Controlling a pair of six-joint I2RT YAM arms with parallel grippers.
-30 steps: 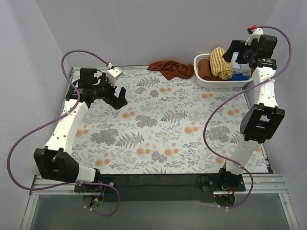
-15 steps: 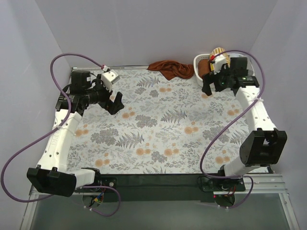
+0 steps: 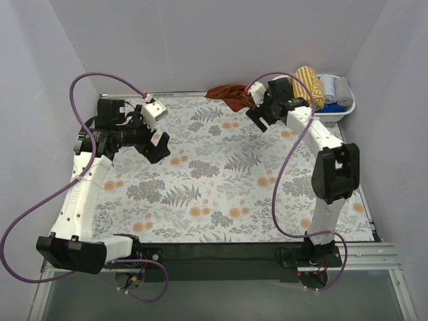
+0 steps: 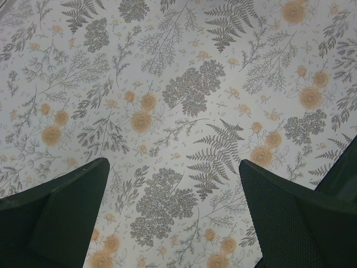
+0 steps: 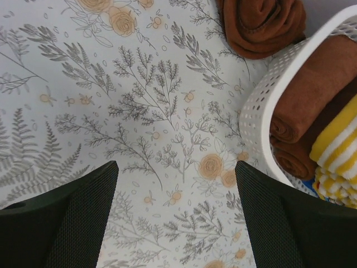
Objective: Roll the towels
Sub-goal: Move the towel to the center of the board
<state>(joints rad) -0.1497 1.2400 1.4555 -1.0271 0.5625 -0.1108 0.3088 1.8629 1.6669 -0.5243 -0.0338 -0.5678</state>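
Observation:
The rust-brown towel [image 3: 229,94] lies crumpled on the table at the back edge; the right wrist view shows it at the top [image 5: 262,21]. The mustard-yellow striped towel [image 3: 309,83] sits rolled in the white basket [image 3: 332,115], and its end shows in the right wrist view [image 5: 339,146]. My right gripper [image 3: 258,118] is open and empty over the tablecloth, just right of the brown towel and left of the basket [image 5: 266,114]. My left gripper [image 3: 158,145] is open and empty above the left part of the table, far from both towels.
The basket also holds a brown roll [image 5: 315,84], grey rolls [image 3: 334,87] and a blue one. The floral tablecloth [image 4: 184,95] covers the table. Walls close the back and both sides.
My right arm has swung left from above the basket and come down beside the brown towel. My left arm has drawn back slightly to the left.

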